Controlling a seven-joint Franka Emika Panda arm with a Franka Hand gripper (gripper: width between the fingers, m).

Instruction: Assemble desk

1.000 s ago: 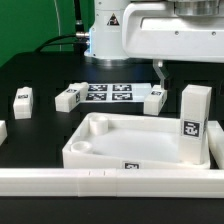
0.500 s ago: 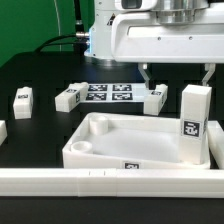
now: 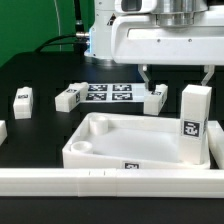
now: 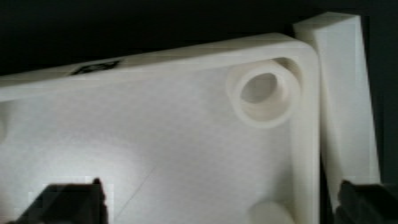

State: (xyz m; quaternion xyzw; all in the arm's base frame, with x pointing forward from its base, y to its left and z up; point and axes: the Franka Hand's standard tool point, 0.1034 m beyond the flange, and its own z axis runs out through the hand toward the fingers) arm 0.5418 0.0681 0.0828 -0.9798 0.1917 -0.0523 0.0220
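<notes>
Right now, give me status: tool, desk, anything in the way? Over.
Tool open, empty, hovering over desk top. One leg upright at its corner, exterior view's right; other legs loose on table. Nothing between tool and top.

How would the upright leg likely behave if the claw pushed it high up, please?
The upright leg looks like rigid plastic, so it probably won't flex. Tall and narrow, standing in a corner of the top, it may tip under a high push, unless seated in a socket, which I cannot tell. Its smooth faces might slip.
</notes>
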